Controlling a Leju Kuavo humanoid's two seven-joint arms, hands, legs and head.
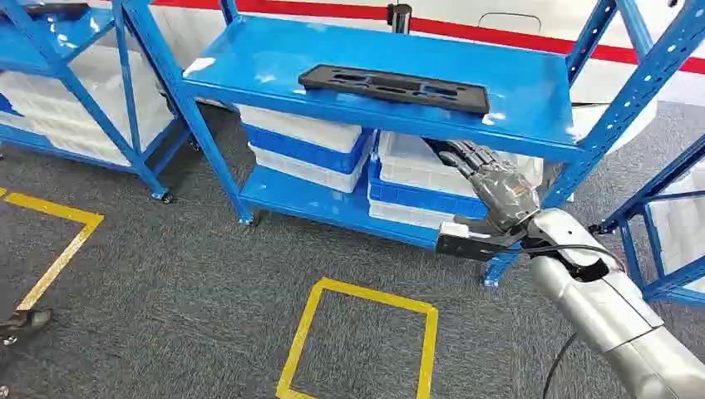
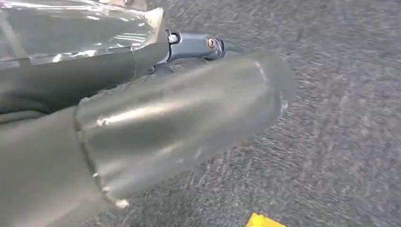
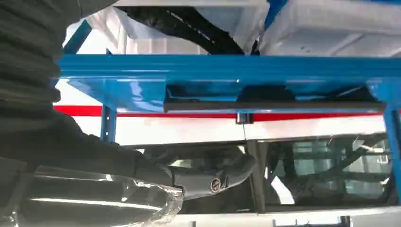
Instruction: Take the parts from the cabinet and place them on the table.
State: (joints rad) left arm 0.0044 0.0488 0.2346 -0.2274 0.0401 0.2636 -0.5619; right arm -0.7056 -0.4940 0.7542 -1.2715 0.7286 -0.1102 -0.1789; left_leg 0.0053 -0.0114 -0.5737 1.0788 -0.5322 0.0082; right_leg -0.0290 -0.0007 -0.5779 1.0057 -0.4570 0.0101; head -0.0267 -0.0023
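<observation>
Black tray (image 1: 393, 87) lies flat on the blue shelf (image 1: 532, 108) top. Right hand (image 1: 490, 183) reaches out just under the shelf edge, fingers apart, empty. Tray looks stiff, light, slick plastic; best gripped along its near long edge.

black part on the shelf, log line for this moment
black part: flat on blue shelf, untouched | right hand: empty, below the shelf edge | left hand: unclear
</observation>
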